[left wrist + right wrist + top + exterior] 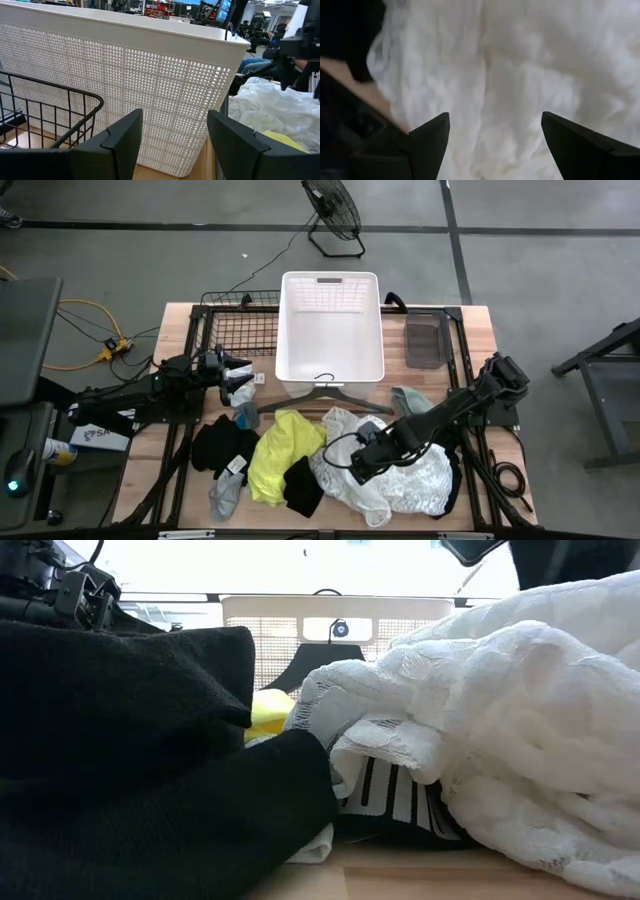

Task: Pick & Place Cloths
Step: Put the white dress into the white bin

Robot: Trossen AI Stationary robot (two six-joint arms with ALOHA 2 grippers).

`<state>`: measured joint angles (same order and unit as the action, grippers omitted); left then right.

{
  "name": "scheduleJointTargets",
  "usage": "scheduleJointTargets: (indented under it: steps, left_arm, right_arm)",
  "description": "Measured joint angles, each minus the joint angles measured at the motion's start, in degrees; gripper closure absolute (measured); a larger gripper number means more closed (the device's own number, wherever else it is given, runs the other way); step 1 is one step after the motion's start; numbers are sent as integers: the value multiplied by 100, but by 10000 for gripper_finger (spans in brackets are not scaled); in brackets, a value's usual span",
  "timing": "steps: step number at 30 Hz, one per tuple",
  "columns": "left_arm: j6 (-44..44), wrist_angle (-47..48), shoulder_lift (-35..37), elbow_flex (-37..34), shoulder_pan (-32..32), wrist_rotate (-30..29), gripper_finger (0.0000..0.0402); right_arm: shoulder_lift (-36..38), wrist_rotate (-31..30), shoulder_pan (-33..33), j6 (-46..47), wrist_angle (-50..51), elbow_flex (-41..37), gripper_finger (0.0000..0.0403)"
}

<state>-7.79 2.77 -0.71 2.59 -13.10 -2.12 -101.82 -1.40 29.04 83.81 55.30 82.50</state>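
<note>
A pile of cloths lies on the near half of the table. It holds a large white lacy one (400, 475) (510, 710), a neon yellow one (278, 452), black ones (222, 445) (302, 486) and a small grey one (225, 498). My right gripper (358, 470) (495, 137) points steeply down, open, just over the near left part of the white lacy cloth; I see no touch. My left gripper (238, 375) (175, 137) stands open and level at the left, facing the white basket's (150, 85) side wall, with nothing between its fingers.
The white slatted basket (330, 330) stands at the far middle, with a dark hanger (322, 392) lying in front of it. A black wire rack (240, 330) stands to its left and a dark tray (424, 340) to its right. A pale green-grey cloth (410, 400) lies behind the right arm.
</note>
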Motion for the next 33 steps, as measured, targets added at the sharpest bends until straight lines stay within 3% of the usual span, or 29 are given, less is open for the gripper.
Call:
scheduleJointTargets:
  steps: [7, 16, 23, 27, 33]
  left_arm:
    - [0, 1, 0, 0, 2, -1, 183]
    - [0, 1, 0, 0, 0, -1, 183]
    - [-2, 0, 0, 0, 0, -1, 183]
    - [0, 1, 0, 0, 0, -1, 183]
    - [0, 1, -2, 0, 0, -1, 183]
  right_arm:
    - [-111, -451, -25, 70, 74, -2, 95]
    - [-706, 80, -162, 117, 134, -4, 95]
    - [-920, 155, -327, -185, 327, -4, 101]
    - [-920, 27, -407, -266, 388, -4, 134]
    - [-920, -6, -478, -446, 419, -4, 218]
